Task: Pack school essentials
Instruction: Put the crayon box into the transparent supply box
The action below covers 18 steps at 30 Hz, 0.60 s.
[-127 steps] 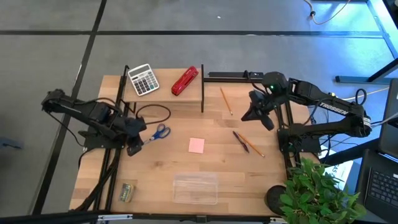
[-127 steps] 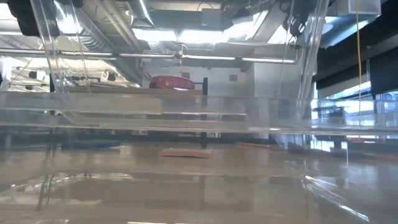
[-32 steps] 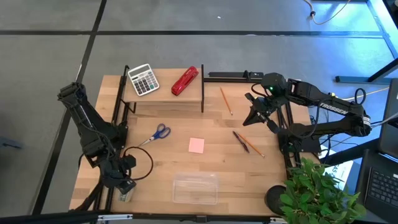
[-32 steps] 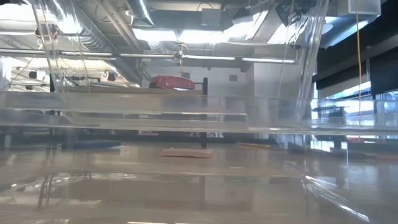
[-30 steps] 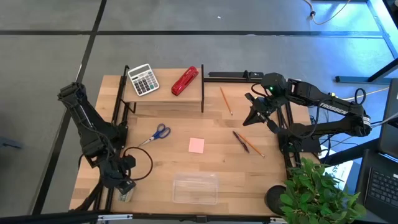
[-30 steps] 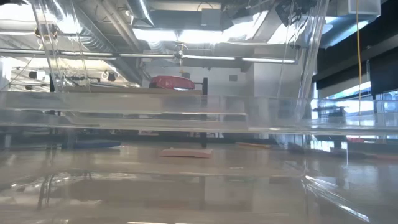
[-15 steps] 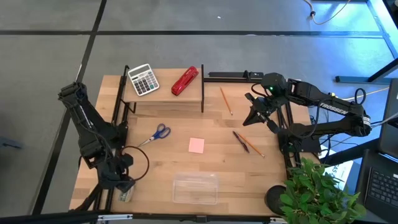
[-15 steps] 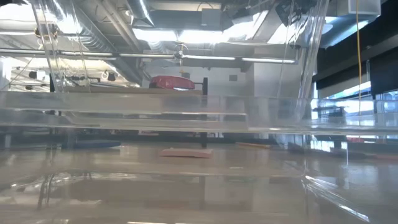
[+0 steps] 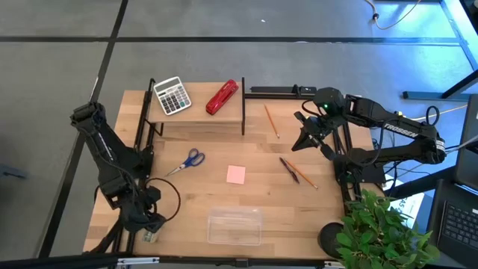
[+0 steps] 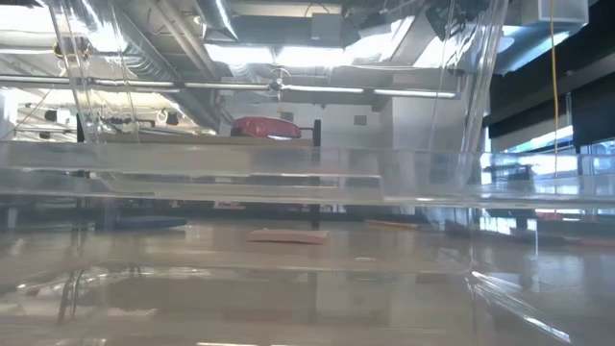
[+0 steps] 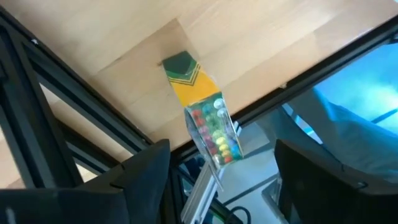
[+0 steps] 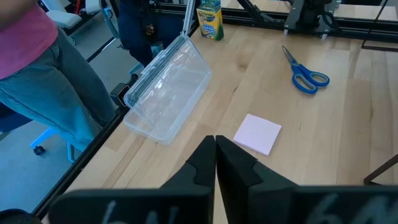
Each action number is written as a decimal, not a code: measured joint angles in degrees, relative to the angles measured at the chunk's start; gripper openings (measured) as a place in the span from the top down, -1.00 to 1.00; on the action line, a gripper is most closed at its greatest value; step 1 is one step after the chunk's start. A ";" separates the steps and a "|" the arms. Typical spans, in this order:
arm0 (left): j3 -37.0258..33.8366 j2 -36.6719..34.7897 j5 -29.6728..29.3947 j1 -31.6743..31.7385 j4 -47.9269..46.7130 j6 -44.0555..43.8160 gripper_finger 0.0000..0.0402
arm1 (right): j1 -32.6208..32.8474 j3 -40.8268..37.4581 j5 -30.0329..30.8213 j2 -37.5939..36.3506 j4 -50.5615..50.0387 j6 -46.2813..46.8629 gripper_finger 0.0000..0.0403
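Observation:
A small yellow-and-green crayon box (image 11: 202,115) sits at the table's near left corner, by the edge. My left gripper (image 9: 151,226) hangs over it pointing steeply down, open, one finger on either side of the box's crayon end, apart from it. Blue-handled scissors (image 9: 191,159), a pink sticky-note pad (image 9: 236,174), a dark pen (image 9: 288,169) and two orange pencils (image 9: 271,120) lie on the wood. A clear plastic case (image 9: 234,226) sits near the front edge. My right gripper (image 9: 308,136) is shut and empty, raised at the right.
A low wooden shelf at the far left carries a calculator (image 9: 172,96) and a red stapler (image 9: 222,97). Black frame rails (image 11: 37,124) run along the table's left side beside my left gripper. A potted plant (image 9: 385,232) stands at the near right corner. A person (image 12: 37,74) stands beyond the front edge.
My left gripper has rolled a little at the wrist above the crayon box and its fingers have spread apart. The box and the other things lie where they were.

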 joint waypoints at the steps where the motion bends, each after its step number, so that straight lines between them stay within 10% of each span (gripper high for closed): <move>1: 0.00 0.49 0.18 0.00 0.07 0.00 -0.43 | 0.02 0.00 0.00 0.02 0.00 0.00 0.92; 18: 0.00 10.62 2.96 -0.04 3.98 -2.47 -0.43 | 0.00 0.00 0.00 0.02 0.02 0.00 0.92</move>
